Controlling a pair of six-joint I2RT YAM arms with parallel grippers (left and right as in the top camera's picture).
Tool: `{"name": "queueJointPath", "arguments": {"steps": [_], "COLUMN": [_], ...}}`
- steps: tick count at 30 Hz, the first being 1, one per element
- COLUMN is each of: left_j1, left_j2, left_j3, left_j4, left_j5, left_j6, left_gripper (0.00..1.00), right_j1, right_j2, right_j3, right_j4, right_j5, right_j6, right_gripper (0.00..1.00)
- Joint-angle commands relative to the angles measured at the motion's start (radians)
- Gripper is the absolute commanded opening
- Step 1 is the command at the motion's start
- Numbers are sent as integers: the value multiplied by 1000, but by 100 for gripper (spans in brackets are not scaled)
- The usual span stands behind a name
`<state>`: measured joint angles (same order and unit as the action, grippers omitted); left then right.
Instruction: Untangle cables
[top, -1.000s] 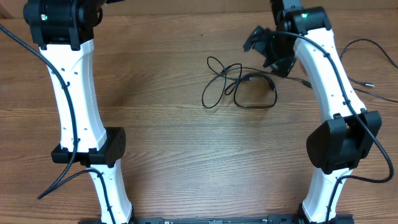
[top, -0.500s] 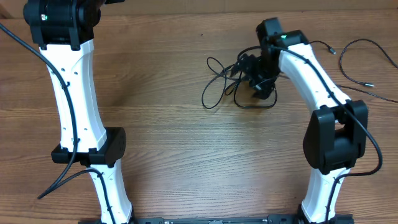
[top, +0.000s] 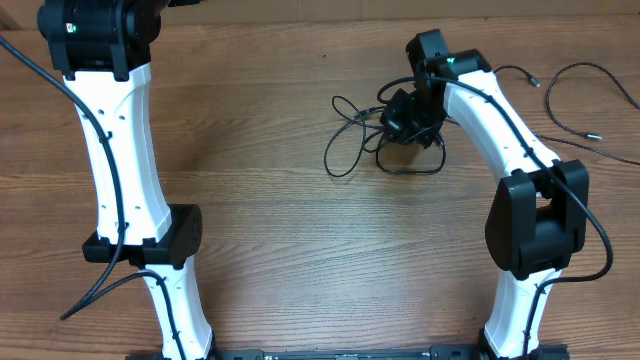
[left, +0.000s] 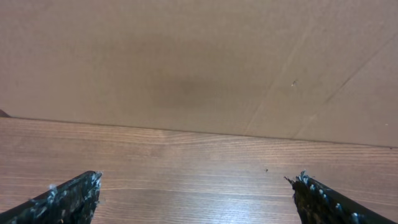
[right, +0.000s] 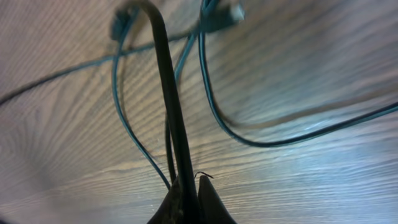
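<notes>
The cables (top: 352, 132) are thin black cords lying as a loose tangle of loops on the wooden table right of centre. My right gripper (top: 402, 120) sits on the right side of the tangle. In the right wrist view a thick black cable (right: 169, 106) runs up from between the pressed-together fingertips of this gripper (right: 191, 198), which is shut on it. Thinner bluish-black strands (right: 208, 93) curve beside it. My left gripper (left: 198, 180) hangs open over bare wood near the back wall, with nothing between its fingers (left: 69, 198).
Another thin black cord (top: 590, 72) with a small plug lies apart at the far right edge. The white left arm (top: 112, 140) stands along the left side. A brown wall (left: 199, 62) borders the table's back edge.
My right gripper has swung left and down from beside the tangle onto it, and its jaws have gone from open to shut on a cable. The left arm has not moved.
</notes>
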<state>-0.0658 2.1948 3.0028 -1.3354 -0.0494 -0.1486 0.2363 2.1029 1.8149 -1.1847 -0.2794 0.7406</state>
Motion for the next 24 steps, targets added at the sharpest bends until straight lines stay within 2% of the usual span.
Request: {"name": "queueJointPath", "arguments": {"steps": [1, 10, 16, 18, 24], "left_j1": [-6, -6, -6, -6, -7], "left_j2": [4, 4, 4, 4, 4], "left_j3": [1, 1, 1, 1, 1], "left_j4": [1, 1, 9, 17, 43], "left_j5": [-13, -8, -8, -5, -2], "left_j6": [22, 10, -3, -24, -35], "left_gripper": [100, 100, 100, 100, 100], "right_j1": [-43, -80, -80, -80, -99], "right_j2": [-14, -16, -22, -29, -129], "right_j3": [171, 817, 1233, 1329, 1320], "right_j4": [-45, -320, -435, -461, -509], "right_j5": [98, 410, 605, 690, 1081], "right_j6": [-95, -221, -222, -222, -230], "right_gripper": [4, 4, 4, 4, 4]}}
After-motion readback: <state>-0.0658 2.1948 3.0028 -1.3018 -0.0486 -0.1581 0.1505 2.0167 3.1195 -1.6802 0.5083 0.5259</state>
